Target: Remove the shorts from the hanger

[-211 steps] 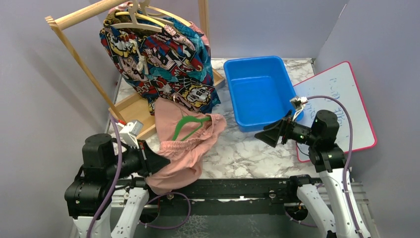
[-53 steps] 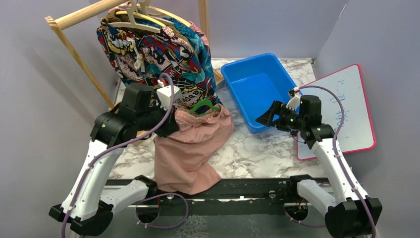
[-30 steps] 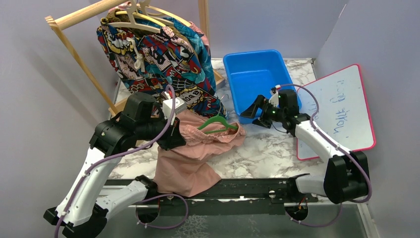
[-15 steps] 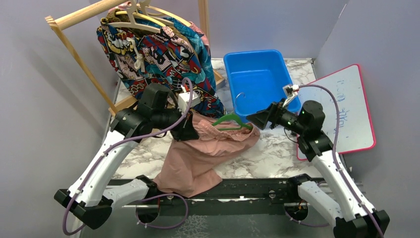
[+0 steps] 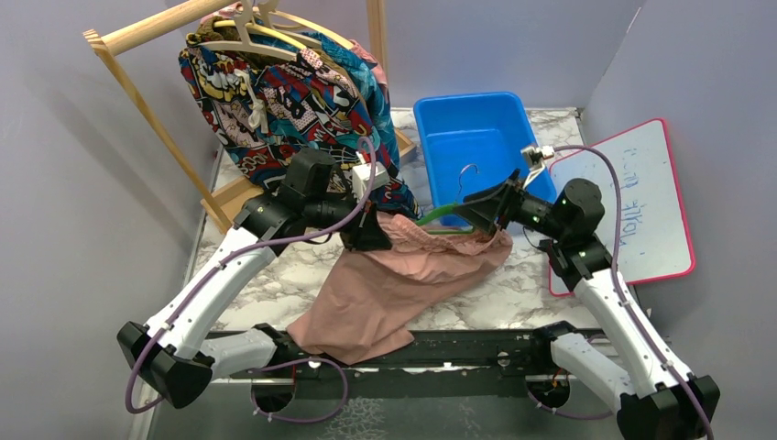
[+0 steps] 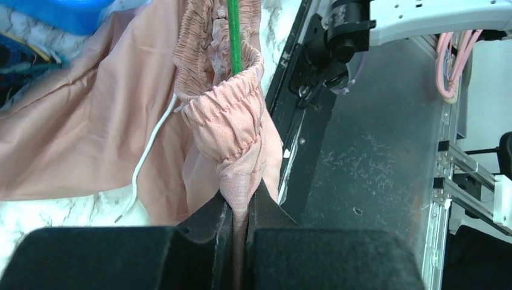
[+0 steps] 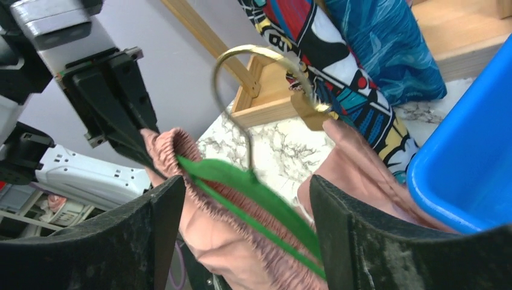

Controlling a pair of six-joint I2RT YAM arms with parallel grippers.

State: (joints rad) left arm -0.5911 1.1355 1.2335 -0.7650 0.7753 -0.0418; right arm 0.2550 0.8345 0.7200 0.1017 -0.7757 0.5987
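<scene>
Just in front of the blue bin (image 5: 476,151), my left claw (image 5: 368,240) pinched one end of the pink shorts (image 5: 403,280), and the green hanger (image 5: 431,218) inside them ran sideways into my right claw (image 7: 241,193), whose jaws stood apart on either side.

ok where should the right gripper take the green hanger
On the hanger's bare arm by the hook, coming from the right. That end pokes out of the pink shorts toward the open right gripper, while the left gripper pinches the waistband at the other end.
</scene>
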